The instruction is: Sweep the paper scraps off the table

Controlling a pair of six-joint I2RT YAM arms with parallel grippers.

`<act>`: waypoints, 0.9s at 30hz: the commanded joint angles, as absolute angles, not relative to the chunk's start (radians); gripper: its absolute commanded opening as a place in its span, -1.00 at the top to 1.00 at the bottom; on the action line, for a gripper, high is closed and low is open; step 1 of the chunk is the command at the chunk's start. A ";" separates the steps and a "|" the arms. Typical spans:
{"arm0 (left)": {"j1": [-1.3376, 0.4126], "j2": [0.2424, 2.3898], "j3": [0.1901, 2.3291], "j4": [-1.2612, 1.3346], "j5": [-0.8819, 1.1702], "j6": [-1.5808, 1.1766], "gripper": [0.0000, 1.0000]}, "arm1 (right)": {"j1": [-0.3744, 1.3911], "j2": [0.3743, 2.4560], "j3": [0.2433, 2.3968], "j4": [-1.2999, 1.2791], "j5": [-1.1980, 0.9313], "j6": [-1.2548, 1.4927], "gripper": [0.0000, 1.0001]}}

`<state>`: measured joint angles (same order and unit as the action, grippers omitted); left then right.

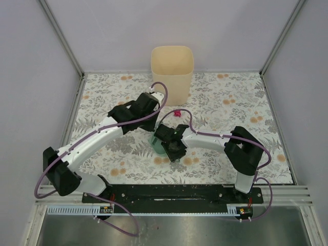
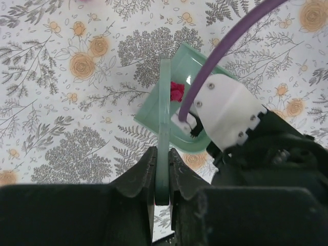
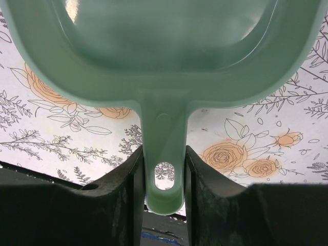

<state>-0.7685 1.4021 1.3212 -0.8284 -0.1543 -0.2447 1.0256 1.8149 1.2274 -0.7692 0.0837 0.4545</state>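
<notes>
My left gripper (image 2: 163,171) is shut on the thin green brush (image 2: 164,113), seen edge-on, whose far end lies over the green dustpan (image 2: 179,130). One magenta-red paper scrap (image 2: 177,91) lies in the dustpan beside the brush. My right gripper (image 3: 164,179) is shut on the dustpan's handle (image 3: 164,148), with the pan (image 3: 164,56) low over the table. In the top view the dustpan (image 1: 156,146) peeks out left of my right gripper (image 1: 171,146), and the left gripper (image 1: 147,108) hangs over it. One scrap (image 1: 178,113) shows past both grippers. Other scraps are out of view.
The beige bin (image 1: 172,66) stands at the back middle of the table (image 1: 236,107), just beyond the grippers. Metal rails frame the flowered cloth. The right arm's white wrist and purple cable (image 2: 225,51) cross close over the dustpan.
</notes>
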 commanded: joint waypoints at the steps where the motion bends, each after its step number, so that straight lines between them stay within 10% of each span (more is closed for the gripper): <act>1: -0.781 1.272 1.385 -0.914 -0.228 -0.307 1.00 | 1.020 1.766 1.210 -0.706 0.078 0.476 1.00; 27: -0.769 0.513 0.887 -0.894 -0.526 -0.520 1.00 | 1.020 1.732 1.603 -0.793 0.259 0.468 1.00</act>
<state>-0.7712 0.5629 0.8883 -0.9237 -0.4671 -0.4614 1.0248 1.7515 1.4639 -0.7631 0.1940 0.4927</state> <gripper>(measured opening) 0.155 0.384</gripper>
